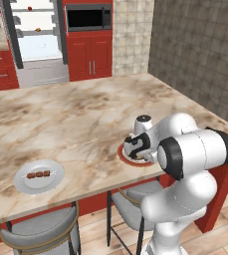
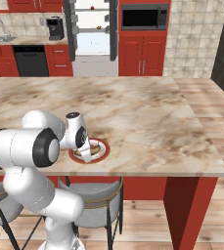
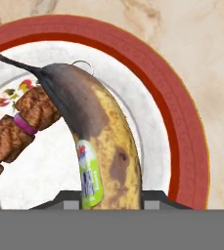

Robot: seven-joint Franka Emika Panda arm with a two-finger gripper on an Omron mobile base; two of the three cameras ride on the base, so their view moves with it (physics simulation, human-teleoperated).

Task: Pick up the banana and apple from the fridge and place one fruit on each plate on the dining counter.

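Desk [image 1: 75, 114] top: broad slab of beige-brown marbled stone | red-rimmed plate [image 3: 182, 122]: round, flat, white centre, near desk's front edge | grey plate [image 1: 21, 182]: plain, round, well apart from red-rimmed plate | banana [image 3: 101, 146]: curved, yellow, brown-blotched, stickered, over red-rimmed plate beside lumpy brown skewer [image 3: 20, 129] | pincer [image 1: 137, 146]: clamped on banana

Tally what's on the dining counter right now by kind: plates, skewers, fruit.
Plates: 2, the red-rimmed plate and the pale plate
Skewers: 2, one skewer on the red-rimmed plate, another skewer on the pale plate
Fruit: 1, the banana, at the gripper over the red-rimmed plate
Total: 5
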